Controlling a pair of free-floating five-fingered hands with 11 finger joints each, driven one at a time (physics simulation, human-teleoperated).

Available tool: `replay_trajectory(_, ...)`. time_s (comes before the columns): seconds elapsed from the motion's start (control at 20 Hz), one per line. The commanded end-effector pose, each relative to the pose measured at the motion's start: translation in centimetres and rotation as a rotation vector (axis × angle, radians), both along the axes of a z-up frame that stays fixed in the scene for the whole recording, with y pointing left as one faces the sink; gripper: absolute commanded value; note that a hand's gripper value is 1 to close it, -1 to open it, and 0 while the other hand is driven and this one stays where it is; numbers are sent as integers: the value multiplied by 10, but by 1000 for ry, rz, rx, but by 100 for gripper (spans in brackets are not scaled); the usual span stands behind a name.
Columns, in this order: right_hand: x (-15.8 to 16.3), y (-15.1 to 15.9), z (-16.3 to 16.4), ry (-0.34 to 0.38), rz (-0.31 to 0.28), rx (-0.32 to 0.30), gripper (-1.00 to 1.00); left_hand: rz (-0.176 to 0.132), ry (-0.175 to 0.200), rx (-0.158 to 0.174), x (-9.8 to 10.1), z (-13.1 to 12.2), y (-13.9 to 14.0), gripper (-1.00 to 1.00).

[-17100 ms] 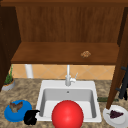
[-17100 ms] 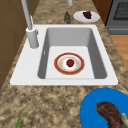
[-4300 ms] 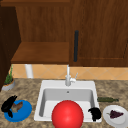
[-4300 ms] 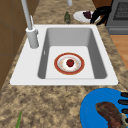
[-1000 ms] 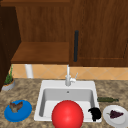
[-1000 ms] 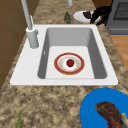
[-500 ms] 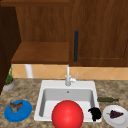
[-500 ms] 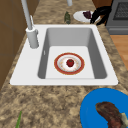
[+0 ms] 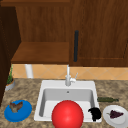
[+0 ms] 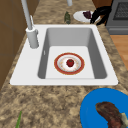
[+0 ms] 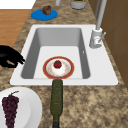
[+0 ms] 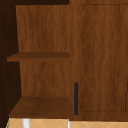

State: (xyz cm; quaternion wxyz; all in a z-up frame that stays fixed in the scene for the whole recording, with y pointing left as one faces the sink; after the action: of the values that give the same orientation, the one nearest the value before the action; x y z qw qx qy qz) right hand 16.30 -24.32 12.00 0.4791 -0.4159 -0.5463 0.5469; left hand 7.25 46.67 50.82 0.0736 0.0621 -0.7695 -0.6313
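Right hand (image 9: 94, 113) over sink (image 9: 92, 86) rim by grape plate (image 9: 110, 121), fingers loosely curled downward, holding nothing.

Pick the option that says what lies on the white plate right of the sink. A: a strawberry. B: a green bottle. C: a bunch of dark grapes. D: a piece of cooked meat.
C: the white plate carries a bunch of dark grapes, seen clearly in the right side view; the right hand hangs at the sink's front right corner beside that plate.
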Motion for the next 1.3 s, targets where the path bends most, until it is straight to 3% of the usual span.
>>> replay_trajectory(0.0, 0, 0, 0, 0, 0, 0, 0, 1, -35, 31, -3, 14, -27, -100)
replay_trajectory(0.5, 0, 0, 0, 0, 0, 0, 0, 135, 23, 47, -29, 34, -68, -100)
replay_trajectory(0.95, 0, 0, 0, 0, 0, 0, 0, 255, 46, 76, -48, 40, -109, -100)
replay_trajectory(1.25, 0, 0, 0, 0, 0, 0, 0, 315, 68, 87, -63, 51, -134, -100)
